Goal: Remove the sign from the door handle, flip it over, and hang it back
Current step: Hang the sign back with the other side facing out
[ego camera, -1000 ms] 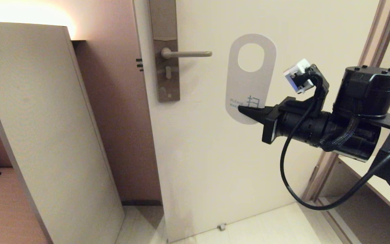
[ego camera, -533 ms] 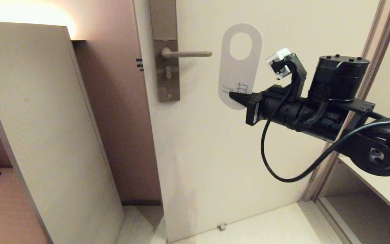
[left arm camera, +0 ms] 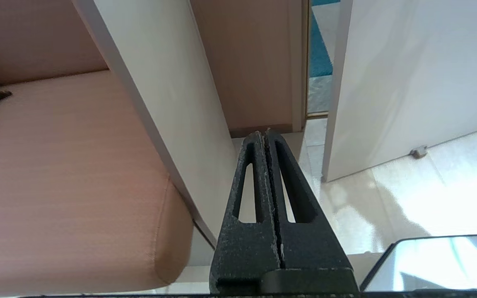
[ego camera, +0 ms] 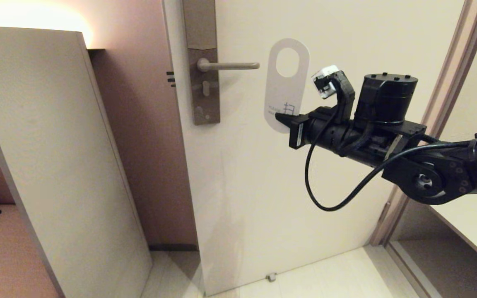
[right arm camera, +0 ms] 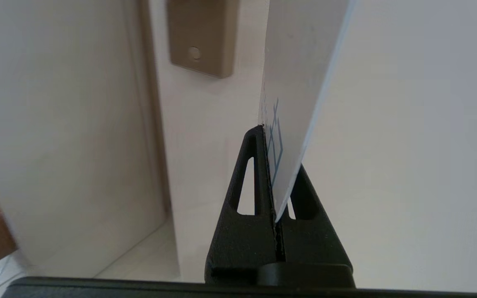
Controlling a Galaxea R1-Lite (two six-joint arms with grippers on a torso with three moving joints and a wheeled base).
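Note:
My right gripper [ego camera: 282,119] is shut on the lower end of the white door sign [ego camera: 285,89]. The sign stands upright with its oval hole at the top and blue print near the fingers. It hangs in the air just right of the free tip of the metal door handle [ego camera: 228,65], level with it and apart from it. In the right wrist view the sign [right arm camera: 300,82] rises edge-on out of the shut gripper [right arm camera: 268,136]. My left gripper [left arm camera: 264,136] is shut and empty, parked low, pointing forward and slightly down.
The cream door [ego camera: 346,174] is behind the sign, with a tall lock plate [ego camera: 203,82] at its left edge. A pale cabinet panel [ego camera: 56,165] stands to the left and a wooden door frame [ego camera: 449,82] to the right. A padded seat [left arm camera: 56,186] lies below left.
My right gripper has carried the sign leftward towards the door handle, first up and then slightly down. The arm has stretched further out. The left arm has not moved.

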